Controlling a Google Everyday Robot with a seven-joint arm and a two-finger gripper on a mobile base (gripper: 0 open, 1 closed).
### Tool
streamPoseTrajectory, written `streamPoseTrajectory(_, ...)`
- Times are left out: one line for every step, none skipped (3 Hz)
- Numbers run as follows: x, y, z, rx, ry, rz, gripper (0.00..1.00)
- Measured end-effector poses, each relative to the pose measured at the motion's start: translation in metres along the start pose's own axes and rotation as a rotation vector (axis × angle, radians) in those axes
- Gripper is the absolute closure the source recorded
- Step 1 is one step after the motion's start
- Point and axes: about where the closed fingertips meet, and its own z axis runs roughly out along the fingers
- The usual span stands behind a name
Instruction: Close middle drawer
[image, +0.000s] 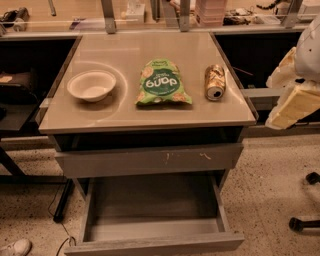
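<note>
Here's the grey cabinet, its worktop (130, 45) spreading away to the left of the gripper (292, 100), which hangs at the right edge of the view, level with the worktop's near edge and clear of everything. The gripper is about half open and closing.

Now the one that matters: the middle drawer (155, 207) sits low and to the left of the gripper, well apart from it, pulled far out toward the camera. Its grey box is wide open with nothing in it, and its plain front runs along the bottom of the view. Above it, the taller scratched front (150, 160) is nearly flush, with a dark gap under the worktop.

Up top, left of the gripper, a green chip bag (162, 83) lies flat in the middle. The white bowl (91, 85) is farthest from the gripper, and a can (215, 82) lies on its side nearest to it.

So, progress: by my reading, nothing is done yet. No contact with the drawer, and the full push is left. The gripper would need to drop down, get in front of that plain front and drive it back in.
</note>
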Motion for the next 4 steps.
streamPoseTrajectory(0.0,0.0,0.0,0.0,0.0,0.0,0.65)
streamPoseTrajectory(0.0,0.0,0.0,0.0,0.0,0.0,0.87)
streamPoseTrajectory(0.003,0.009,0.006,-0.014,0.001,0.008,1.0)
streamPoseTrajectory(0.01,0.045,0.023,-0.037,-0.002,0.075,1.0)
